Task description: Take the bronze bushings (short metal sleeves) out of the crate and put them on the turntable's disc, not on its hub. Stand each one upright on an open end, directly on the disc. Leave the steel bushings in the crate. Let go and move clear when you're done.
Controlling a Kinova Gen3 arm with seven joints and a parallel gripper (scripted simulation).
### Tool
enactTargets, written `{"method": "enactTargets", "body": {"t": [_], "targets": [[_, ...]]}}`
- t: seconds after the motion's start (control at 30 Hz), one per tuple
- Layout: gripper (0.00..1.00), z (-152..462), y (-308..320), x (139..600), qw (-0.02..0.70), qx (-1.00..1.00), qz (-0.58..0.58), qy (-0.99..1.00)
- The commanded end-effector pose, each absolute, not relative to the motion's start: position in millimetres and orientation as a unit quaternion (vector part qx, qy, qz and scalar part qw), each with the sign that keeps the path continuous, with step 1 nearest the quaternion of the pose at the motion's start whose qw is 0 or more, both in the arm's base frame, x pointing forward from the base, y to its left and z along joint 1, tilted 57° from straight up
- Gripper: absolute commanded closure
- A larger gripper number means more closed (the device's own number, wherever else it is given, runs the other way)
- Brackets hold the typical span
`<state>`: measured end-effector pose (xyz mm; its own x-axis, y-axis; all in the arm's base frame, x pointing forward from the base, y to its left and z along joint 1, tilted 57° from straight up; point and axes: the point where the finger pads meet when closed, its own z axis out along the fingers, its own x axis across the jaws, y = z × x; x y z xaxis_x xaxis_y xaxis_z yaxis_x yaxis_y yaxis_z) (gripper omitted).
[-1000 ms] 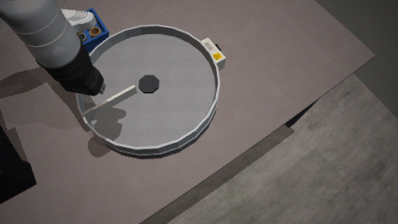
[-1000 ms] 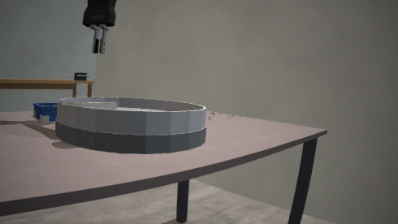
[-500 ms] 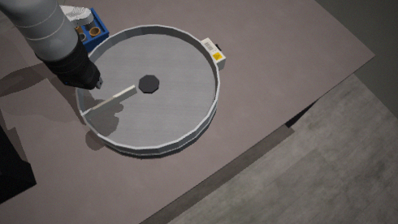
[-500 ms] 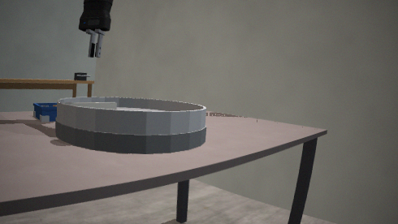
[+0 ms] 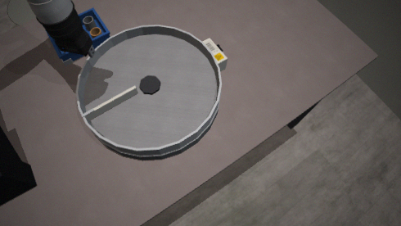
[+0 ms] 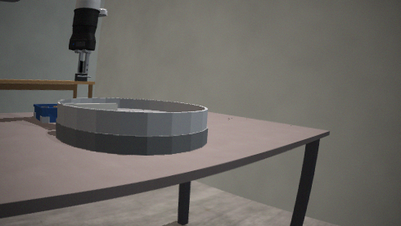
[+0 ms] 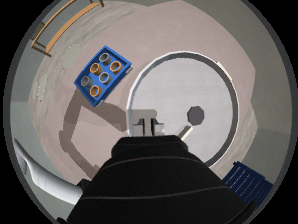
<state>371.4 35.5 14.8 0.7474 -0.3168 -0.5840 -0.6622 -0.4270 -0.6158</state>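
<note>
Viewing the work area, you find the gripper [image 5: 91, 51] [image 6: 83, 73] [image 7: 147, 124] raised above the counter [image 5: 254, 94] [image 6: 245, 139] [image 7: 165, 25], pointing downward. Its fingers stand apart with a narrow gap, and you see nothing held between them. In the top view, its tips overlap the wall of the turntable [image 5: 168, 147] [image 6: 135, 123] [image 7: 131, 95] on the side facing the crate [image 5: 105, 25] [image 6: 46, 111] [image 7: 119, 55].

Locate the blue crate just beside the turntable. Your wrist view shows six bushings inside, in two rows of three, with open ends up. Three are bronze: the first bronze bushing [image 5: 95, 32] [image 7: 115, 66] and the third bronze bushing [image 7: 95, 91] occupy the ends of the row nearer the turntable; the second bronze bushing [image 7: 96, 68] occupies the middle of the other row. Steel bushings fill the alternate positions.

On the turntable, you see the grey disc [image 5: 176, 106] [image 7: 170, 85], bearing no bushings, and the dark hub [image 5: 150, 84] [image 7: 195, 115] at its centre. A pale bar [image 5: 110, 102] [image 7: 185, 133] extends from the wall toward the hub. Outside the wall, note the white box [image 5: 214, 53] with its yellow label.

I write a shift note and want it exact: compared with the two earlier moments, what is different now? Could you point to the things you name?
The tool [image 5: 91, 52] [image 6: 82, 73] [image 7: 147, 124] has moved from over the round grey turntable [image 5: 172, 119] [image 6: 135, 123] [image 7: 170, 85] towards the blue rectangular crate [image 5: 102, 22] [image 6: 47, 113] [image 7: 114, 86], and lower. No grasp or release is visible. Turntable and crate stayed in place.
</note>
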Motion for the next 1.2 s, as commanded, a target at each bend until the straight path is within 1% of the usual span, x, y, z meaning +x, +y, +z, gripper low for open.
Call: {"method": "enactTargets", "body": {"t": [0.0,0.37,0.43,0.5,0.63,1.17], "targets": [[0.64,45.4,62.5,379.6,0.442,-0.826,0.189,0.294],[0.64,116.9,139.9,389.5,0.443,-0.825,0.189,0.294],[0.64,116.9,139.9,389.5,0.443,-0.825,0.189,0.294],[0.64,136.4,161.4,391.2,0.444,-0.825,0.190,0.294],[0.64,157.6,184.6,393.8,0.443,-0.825,0.190,0.294],[0.64,164.3,192.9,393.9,0.445,-0.827,0.187,0.288]]}}
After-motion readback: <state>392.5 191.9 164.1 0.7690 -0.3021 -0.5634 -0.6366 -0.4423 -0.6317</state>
